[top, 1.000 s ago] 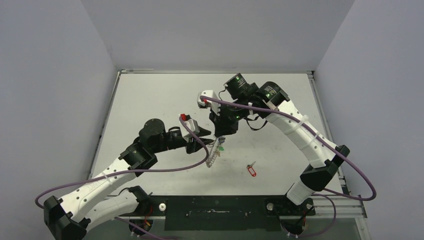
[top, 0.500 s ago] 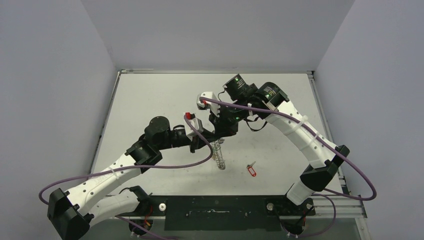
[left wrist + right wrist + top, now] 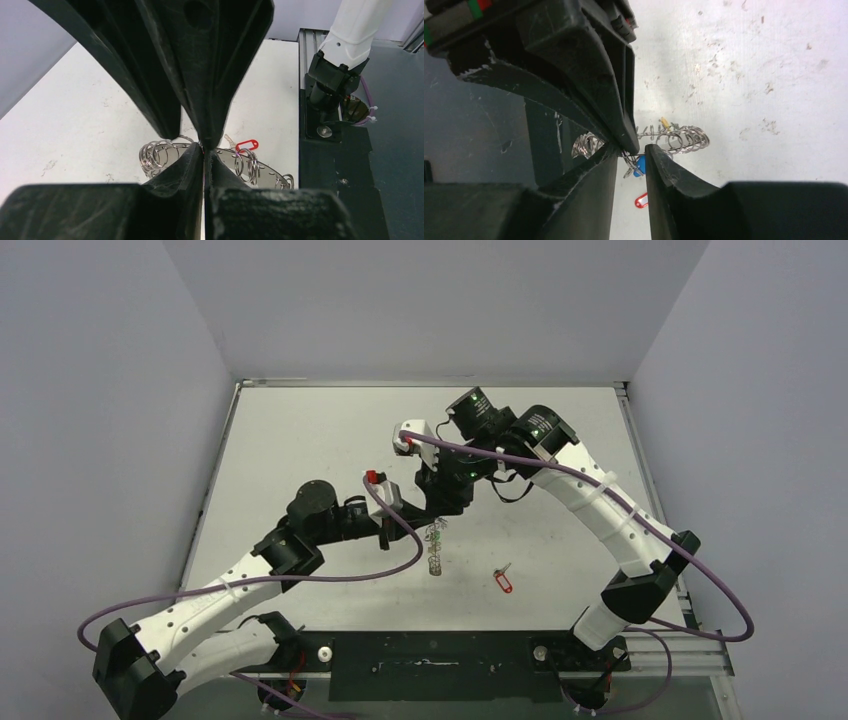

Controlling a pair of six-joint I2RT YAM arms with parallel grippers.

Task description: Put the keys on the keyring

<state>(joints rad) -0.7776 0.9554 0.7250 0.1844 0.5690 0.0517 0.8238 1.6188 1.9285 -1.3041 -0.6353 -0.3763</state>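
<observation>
The keyring [image 3: 434, 552] hangs in the air above mid-table, its wire loops showing in the left wrist view [image 3: 270, 169] and the right wrist view [image 3: 681, 139]. My left gripper [image 3: 413, 524] comes from the left, and its jaws are pinched shut [image 3: 204, 150] on the keyring's upper rim. My right gripper [image 3: 440, 514] comes down from above onto the same spot, its fingers a little apart [image 3: 631, 153]. The blue-tagged key [image 3: 640, 165] hangs from the ring just behind that gap. The red-tagged key [image 3: 503, 581] lies loose on the table to the right [image 3: 246, 145] [image 3: 641, 201].
The right arm's base [image 3: 332, 95] and the dark mounting plate [image 3: 430, 660] line the near edge. Grey walls close in the white table [image 3: 300, 430] on the left, back and right. A purple cable [image 3: 360, 575] loops below the left wrist.
The left jaws have closed on the keyring's rim, and the left wrist has drawn back slightly to the left. The right fingers have parted a little. The keyring now hangs straighter.
</observation>
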